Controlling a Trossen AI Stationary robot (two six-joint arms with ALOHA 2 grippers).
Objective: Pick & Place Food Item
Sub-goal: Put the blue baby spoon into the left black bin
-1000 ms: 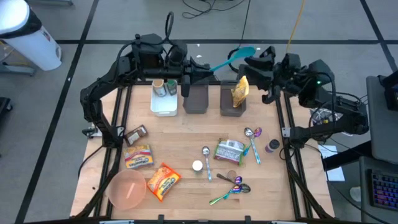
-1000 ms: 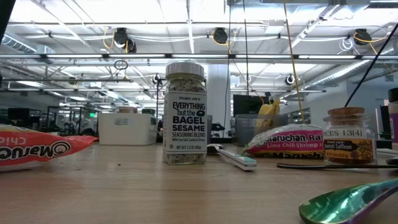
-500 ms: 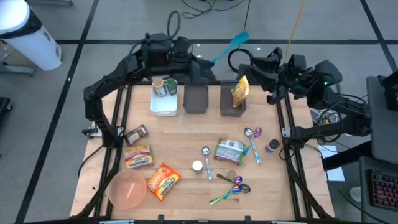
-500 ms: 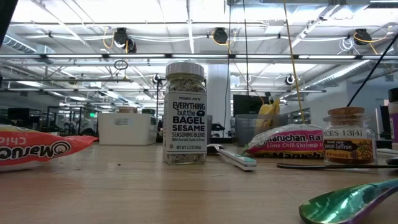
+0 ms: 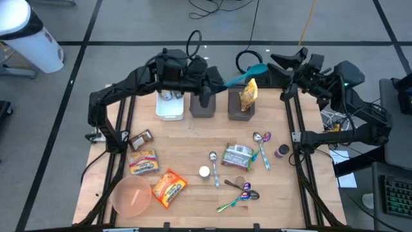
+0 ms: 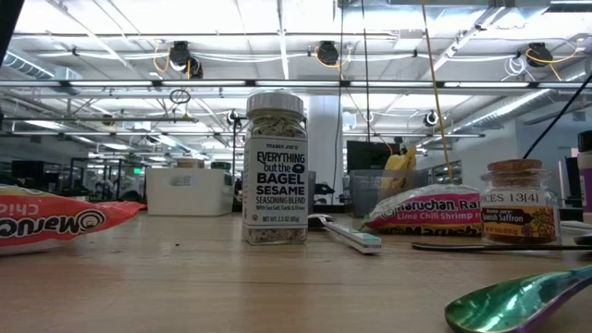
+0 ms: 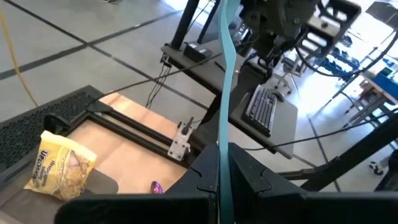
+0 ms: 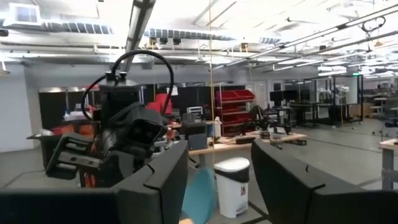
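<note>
A teal spatula [image 5: 241, 76] is in my left gripper [image 5: 215, 82], which is shut on it above the two dark bins [image 5: 203, 103] at the table's far edge. The spatula's blade [image 5: 256, 69] points toward my right gripper [image 5: 283, 74]. That gripper is open and empty at the far right corner, and the blade shows low between its fingers [image 8: 199, 194]. A yellow snack bag [image 5: 248, 93] stands in the right dark bin and also shows in the left wrist view [image 7: 62, 167]. No gripper shows in the low view. My left gripper pinches the spatula's handle [image 7: 224, 163] between its two fingers. The fingers come about level from the table's left, and the handle runs on forward along them. The spatula is lifted clear, with its blade out past the fingertips toward the right arm.
A white bin [image 5: 170, 103] with jars stands left of the dark bins. Ramen packets [image 5: 168, 187], a pink bowl [image 5: 132, 195], a green pouch [image 5: 237, 156], several spoons [image 5: 261, 145] and small jars lie on the table. A seasoning jar [image 6: 276, 168] stands close in the low view.
My left gripper has gone toward the table's right and near edges, over the dark bins. The spatula has swung, so its blade now lies lower and farther right. My right gripper has drawn back toward the table's right edge.
</note>
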